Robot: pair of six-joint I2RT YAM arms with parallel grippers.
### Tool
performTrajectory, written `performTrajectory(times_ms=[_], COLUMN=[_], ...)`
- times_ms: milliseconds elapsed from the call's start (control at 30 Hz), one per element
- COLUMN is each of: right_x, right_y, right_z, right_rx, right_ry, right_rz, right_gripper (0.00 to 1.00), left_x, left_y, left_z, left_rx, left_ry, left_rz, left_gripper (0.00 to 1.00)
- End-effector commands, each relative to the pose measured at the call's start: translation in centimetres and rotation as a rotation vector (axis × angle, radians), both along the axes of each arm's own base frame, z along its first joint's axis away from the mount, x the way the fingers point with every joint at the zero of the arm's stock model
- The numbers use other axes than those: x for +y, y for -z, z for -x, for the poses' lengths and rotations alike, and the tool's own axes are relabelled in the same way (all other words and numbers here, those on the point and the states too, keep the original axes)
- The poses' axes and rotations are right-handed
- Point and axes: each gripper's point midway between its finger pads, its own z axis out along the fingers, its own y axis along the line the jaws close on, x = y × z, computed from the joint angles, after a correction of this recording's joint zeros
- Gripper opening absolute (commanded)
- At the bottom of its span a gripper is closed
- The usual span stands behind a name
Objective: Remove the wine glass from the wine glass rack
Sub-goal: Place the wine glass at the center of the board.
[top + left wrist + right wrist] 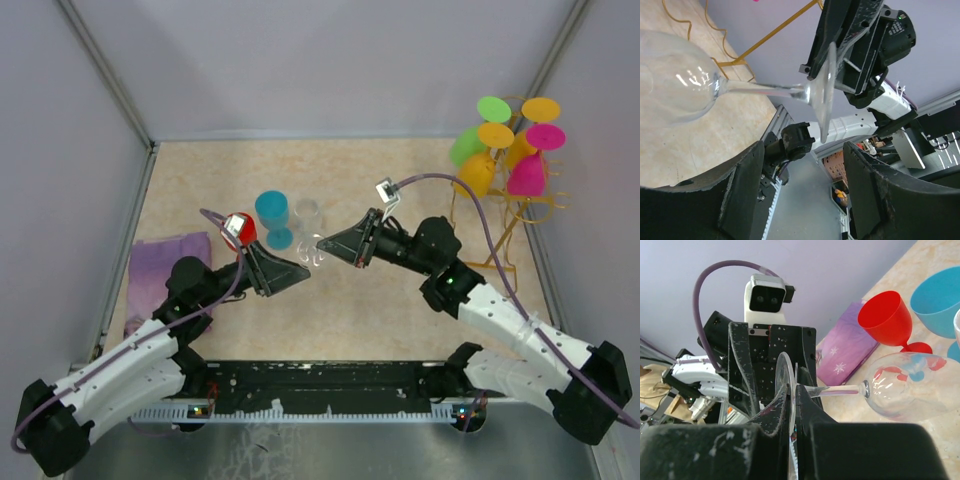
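the beige table (pixel 380 300) carries everything. the wine glass rack (pixel 507 238), a thin gold wire frame, stands on it at the far right, with green, orange, yellow and magenta coloured glasses (pixel 527 175) hanging on it, feet up.

the right arm (pixel 500 315) starts near of the rack and reaches left, away from it. the left arm (pixel 130 360) lies well to the left of the rack and reaches back toward it. the purple cloth (pixel 165 265) lies flat, farthest left of the rack.

the right tool (pixel 792 390) is left of the rack and clear of its wire, closed tight on the round foot of the clear wine glass (pixel 905 385). that glass is off the rack and well apart from it, hanging upside down above the table, its bowl pointing down.

the left tool (pixel 805 170) faces the right one from the side away from the rack. its jaws stand apart with nothing between them, and the glass's foot is just beyond its fingertips.

a blue glass (pixel 272 215) and a red glass (pixel 885 317) stand upright left of the rack, beyond the held glass.
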Motion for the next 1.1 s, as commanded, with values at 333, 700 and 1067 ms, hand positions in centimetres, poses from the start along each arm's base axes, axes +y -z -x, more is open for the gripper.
performTrajectory(times_ms=[333,700,1067], right_x=[-0.27,0.23,0.12], right_y=[-3.53,-3.5,-3.51], right_z=[1.17,1.37,1.29], right_rx=[-0.131,-0.117,-0.118], right_ry=[-0.032,-0.066,-0.057], right_rz=[-0.055,-0.032,-0.035], right_gripper=[0.0,0.0,0.0], left_x=[0.28,0.26,-0.03], left_y=[-3.94,-3.84,-3.76], left_z=[0.46,0.36,-0.06], left_rx=[-0.103,-0.099,-0.092], left_ry=[0.007,0.003,-0.001], left_rz=[0.067,0.06,0.034], left_gripper=[0.7,0.59,0.48])
